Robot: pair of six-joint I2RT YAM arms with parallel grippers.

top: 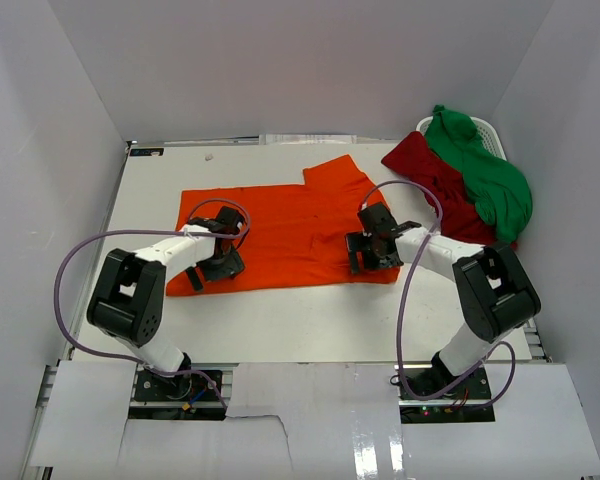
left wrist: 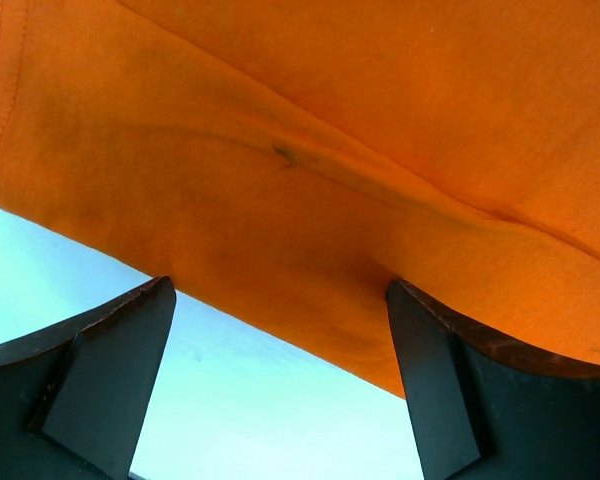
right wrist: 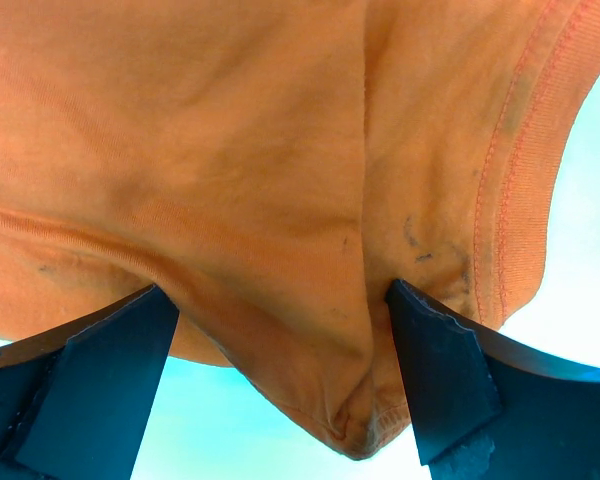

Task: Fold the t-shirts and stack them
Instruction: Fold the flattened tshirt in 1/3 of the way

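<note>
**Both tools wide open over the orange t-shirt**

Surface [top: 280, 330]: white, shut in by white panels at left, far side and right.

Orange t-shirt [top: 290, 225]: lies spread flat across the middle of the surface, with one sleeve pointing toward the far side and a roughly straight near edge.

Dark red t-shirt [top: 435, 180]: sits bunched at the far right, just right of the orange sleeve.

Green t-shirt [top: 485, 175]: lies crumpled on top of the dark red t-shirt and drapes partly over a white basket [top: 488, 128] in the far right corner.

Left tool [top: 218, 265]: hangs low over the near left corner of the orange t-shirt with jaws spread wide, gripping nothing. From the left wrist, shows the orange edge crossing on a slant between the two dark fingers [left wrist: 110, 380], with bare surface on the near side and the right-hand finger meeting the cloth.

Right tool [top: 365, 255]: sits low over the near right part of the same t-shirt, jaws equally wide, clamped on nothing. From the right wrist, shows a puckered fold of orange cloth coming to a point between the fingers [right wrist: 440, 390], with a stitched hem band beside it.
</note>
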